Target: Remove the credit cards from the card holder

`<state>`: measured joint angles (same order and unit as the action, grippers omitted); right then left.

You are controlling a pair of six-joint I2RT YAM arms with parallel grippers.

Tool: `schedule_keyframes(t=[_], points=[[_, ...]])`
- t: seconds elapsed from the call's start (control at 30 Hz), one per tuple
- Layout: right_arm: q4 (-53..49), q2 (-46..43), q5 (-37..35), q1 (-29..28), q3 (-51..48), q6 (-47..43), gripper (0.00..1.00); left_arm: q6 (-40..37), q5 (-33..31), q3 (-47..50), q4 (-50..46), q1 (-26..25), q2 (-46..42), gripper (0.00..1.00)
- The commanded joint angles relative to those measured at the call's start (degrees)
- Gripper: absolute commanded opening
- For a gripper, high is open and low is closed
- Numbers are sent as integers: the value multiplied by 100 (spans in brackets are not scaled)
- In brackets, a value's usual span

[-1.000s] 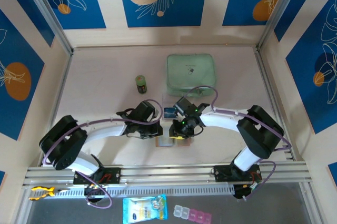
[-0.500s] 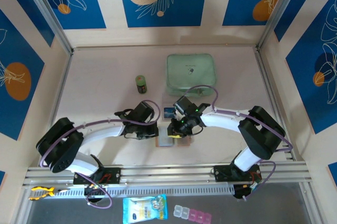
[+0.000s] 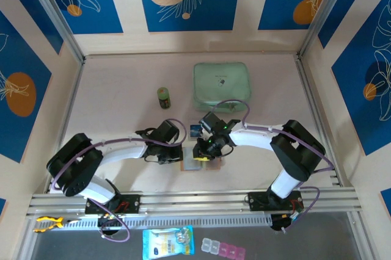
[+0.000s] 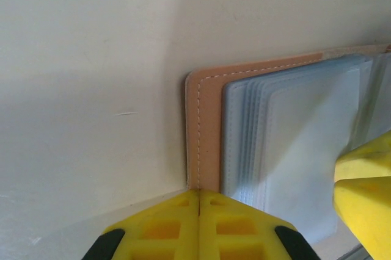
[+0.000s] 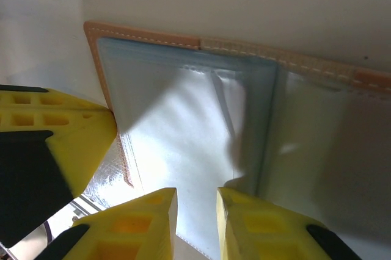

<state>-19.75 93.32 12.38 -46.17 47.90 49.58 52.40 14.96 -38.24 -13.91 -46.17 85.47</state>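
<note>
While shut, left claw [image 4: 200, 195] (touching holder [image 4: 205, 119])

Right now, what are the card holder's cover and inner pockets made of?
The card holder cover looks like tan leather or faux leather, matte, stitched along the edge; which one is unclear. Its pockets look like soft clear-grey plastic, probably vinyl: translucent, shiny, layered sheets.

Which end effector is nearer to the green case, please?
Right. The right end effector is over the holder, on the near side of the case and in line with it. The left end effector is at the holder's left edge, farther off to the side.
</note>
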Motion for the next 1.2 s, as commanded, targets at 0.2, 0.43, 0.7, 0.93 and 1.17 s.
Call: schedule_keyframes(t=[0.2,0.43,0.7,0.93,1.17], points=[[-285,-186,-52,108,-94,-72,25,-115,-50,99,-75,-15,186,5],[-201,-226,9,170,-193,-80,24,-156,-77,46,-160,-18,163,5],[-121,-174,70,227,-241,-107,24,-188,-129,-69,-270,-15,46,5],[-73,-181,99,249,-289,-100,24,-102,-191,-175,-390,-17,-429,7],[-64,-191,113,258,-305,-111,24,-41,208,-287,-176,-24,-560,9]])
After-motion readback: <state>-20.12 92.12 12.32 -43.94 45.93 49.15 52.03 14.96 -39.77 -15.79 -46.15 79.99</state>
